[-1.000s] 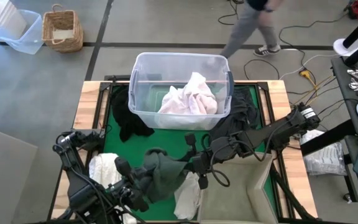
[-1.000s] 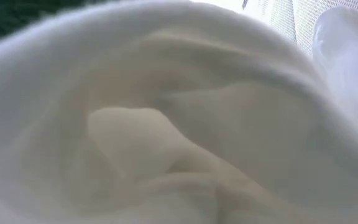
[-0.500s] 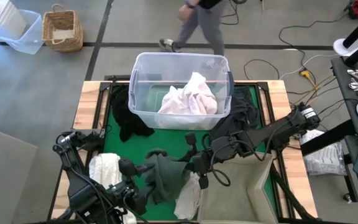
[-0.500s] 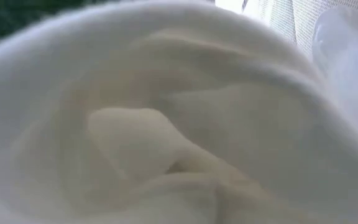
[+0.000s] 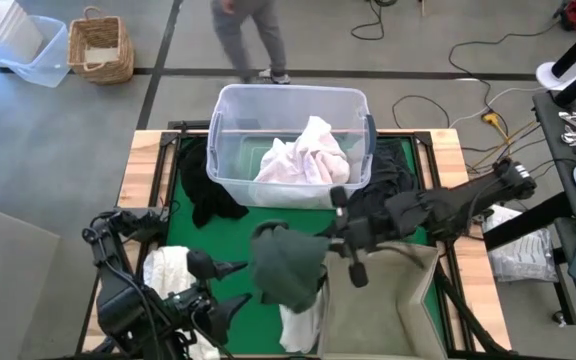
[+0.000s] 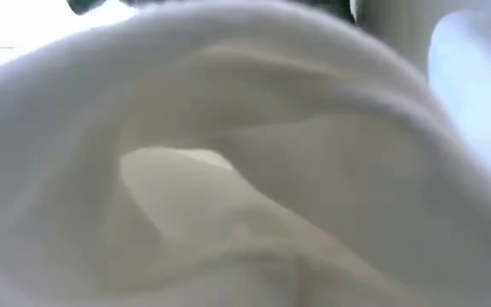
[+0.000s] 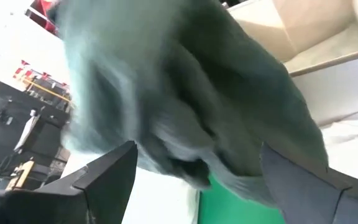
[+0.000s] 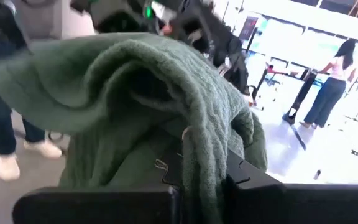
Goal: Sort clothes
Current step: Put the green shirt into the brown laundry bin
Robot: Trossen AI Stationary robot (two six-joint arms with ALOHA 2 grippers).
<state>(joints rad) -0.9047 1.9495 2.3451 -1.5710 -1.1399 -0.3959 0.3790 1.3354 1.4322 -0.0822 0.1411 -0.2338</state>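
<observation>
No legible writing or labels anywhere. Right gripper (image 5: pixel 326 243) clamped on dark green garment (image 5: pixel 286 268), hanging lifted above green surface (image 5: pixel 183 228), just beside beige fabric box (image 5: pixel 388 300). Left gripper (image 5: pixel 230 285) near front-left edge, jaws spread wide, holding nothing, apart from the garment. White clothes (image 5: pixel 303 155) in clear tub (image 5: pixel 230 110); black garment (image 5: pixel 208 195) beside it; white pieces (image 5: pixel 166 270) along front edge.

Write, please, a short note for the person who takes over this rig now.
Left gripper: open, low over the mat, holding nothing.
Right gripper: shut on the green garment, lifted beside the beige box.
Tub: holds pale clothes.
Left: white clothes and on the mat, dark ones by the tub.
</observation>
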